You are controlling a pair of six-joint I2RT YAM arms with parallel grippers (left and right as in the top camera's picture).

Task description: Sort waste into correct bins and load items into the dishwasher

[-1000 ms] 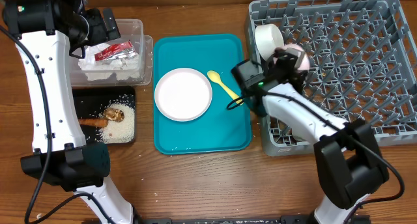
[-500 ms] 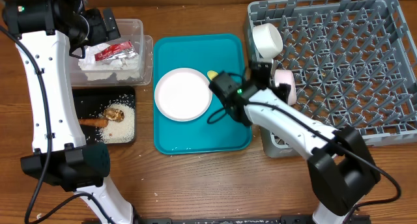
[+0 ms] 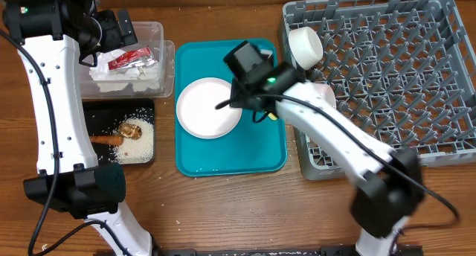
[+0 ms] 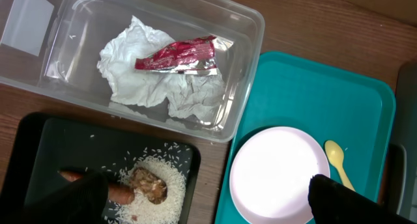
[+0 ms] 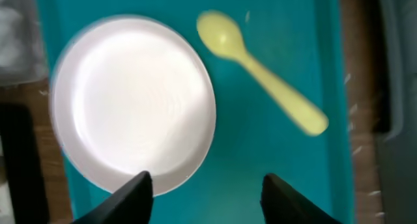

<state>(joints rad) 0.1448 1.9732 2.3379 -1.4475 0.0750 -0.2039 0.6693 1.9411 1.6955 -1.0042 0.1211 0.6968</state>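
1. The right tool hung over the teal tray, its two fingers spread wide and pinching nothing; their tips framed the near edge of the white round plate.
2. The plate lay flat on the teal tray, with the pale yellow spoon just beside it on the same tray, not touching it.
3. The left tool hovered above the two bins with its fingers also far apart (only the dark tips showed at the bottom corners of the wrist view), holding nothing.
4. In the clear tub sat the crumpled napkin with the red wrapper lying on top of it.
5. The black tray, just in front of the tub, held the rice, the brown scraps on the rice, and the carrot touching that heap.
6. The grey dish rack stood on the worktop right of the teal tray, with a white bowl tipped on its side at the rack's left edge.
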